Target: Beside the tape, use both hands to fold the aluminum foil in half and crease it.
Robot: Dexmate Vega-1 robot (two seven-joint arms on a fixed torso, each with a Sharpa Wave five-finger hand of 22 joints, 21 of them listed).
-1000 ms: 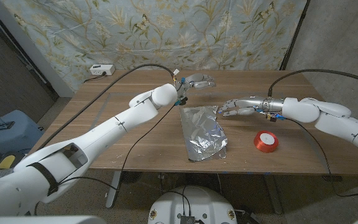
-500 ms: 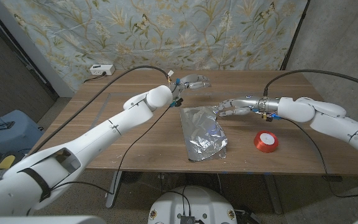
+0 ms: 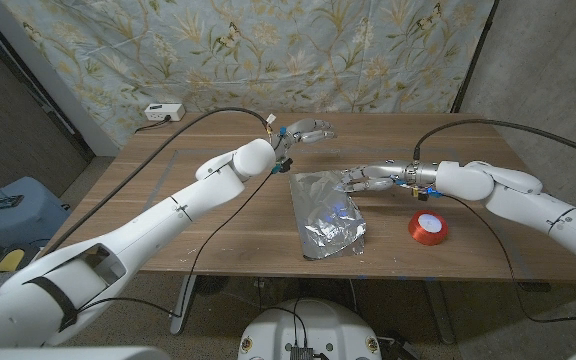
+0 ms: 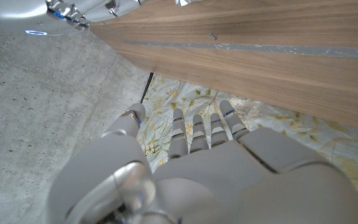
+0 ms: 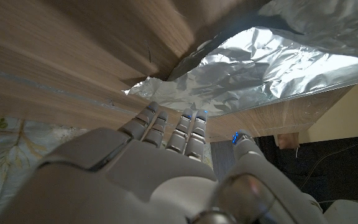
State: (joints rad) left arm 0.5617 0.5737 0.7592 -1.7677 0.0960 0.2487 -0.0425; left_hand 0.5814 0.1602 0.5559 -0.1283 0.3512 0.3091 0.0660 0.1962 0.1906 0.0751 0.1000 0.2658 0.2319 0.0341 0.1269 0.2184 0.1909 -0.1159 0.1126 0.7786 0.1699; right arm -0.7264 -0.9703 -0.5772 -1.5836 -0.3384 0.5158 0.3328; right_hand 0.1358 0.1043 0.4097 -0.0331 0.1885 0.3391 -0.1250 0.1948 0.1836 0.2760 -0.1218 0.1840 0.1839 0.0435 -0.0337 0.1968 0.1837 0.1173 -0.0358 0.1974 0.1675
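foil (image 3: 327,214) lies crumpled mid-table, the red tape (image 3: 428,226) well to its right. your right hand (image 3: 368,179) is released, fingertips at the foil's far corner; your left hand (image 3: 306,130) hovers released beyond it.

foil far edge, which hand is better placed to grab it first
Right. The right hand reaches the far right corner of the aluminum foil, fingers apart. The left hand hovers farther back over bare table, well off the sheet.
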